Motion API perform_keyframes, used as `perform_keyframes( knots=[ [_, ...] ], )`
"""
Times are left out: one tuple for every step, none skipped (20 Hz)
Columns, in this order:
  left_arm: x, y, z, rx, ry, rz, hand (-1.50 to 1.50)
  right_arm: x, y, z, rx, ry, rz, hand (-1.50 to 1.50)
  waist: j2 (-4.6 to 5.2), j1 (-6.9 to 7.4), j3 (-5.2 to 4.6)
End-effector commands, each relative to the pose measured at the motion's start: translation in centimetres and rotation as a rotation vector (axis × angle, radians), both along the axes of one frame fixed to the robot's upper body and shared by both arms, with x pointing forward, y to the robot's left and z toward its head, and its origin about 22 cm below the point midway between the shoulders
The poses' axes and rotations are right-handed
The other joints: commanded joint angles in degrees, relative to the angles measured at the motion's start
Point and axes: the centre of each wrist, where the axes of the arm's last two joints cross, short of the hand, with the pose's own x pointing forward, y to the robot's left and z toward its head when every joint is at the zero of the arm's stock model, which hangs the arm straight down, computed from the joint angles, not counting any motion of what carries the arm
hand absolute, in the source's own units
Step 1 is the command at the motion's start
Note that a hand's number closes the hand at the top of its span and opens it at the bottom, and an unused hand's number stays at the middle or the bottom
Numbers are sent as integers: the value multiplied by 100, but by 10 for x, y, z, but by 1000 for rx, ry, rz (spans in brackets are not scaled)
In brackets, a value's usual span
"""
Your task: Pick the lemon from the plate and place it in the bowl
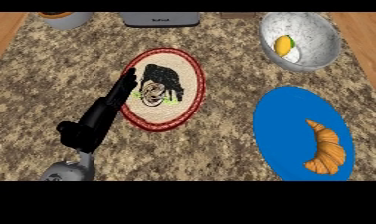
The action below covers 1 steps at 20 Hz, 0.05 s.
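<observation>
The lemon point(283, 45) lies inside the bowl point(323, 44) at the far right of the counter point(66, 78), a yellow-orange fruit with a green tip, resting against the bowl's left inner wall with a pale patch just beside it.

Starting at the left, my left hand point(103, 113) comes up from the lower edge on its grey forearm. Its fingers are straight and held together, pointing up and to the right, and their tips reach over the left rim of the plate point(192, 98). They hold nothing. That plate is round with a red border and a dark animal picture in its middle; it sits near the counter's centre.

Along the far edge, from left to right, stand a grey pot point(70, 19) and a grey appliance point(160, 19).

Further right, the marbled bowl sits at the top. Below it, apart from it, lies a blue plate point(286, 133) with a croissant point(327, 149) on its right half.
</observation>
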Motion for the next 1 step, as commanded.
perform_keyframes(
  knots=[
    [10,-5,-4,-1,9,-8,0,-50,-26,-4,14,-14,51,-150,4,-34,-3]
  ],
)
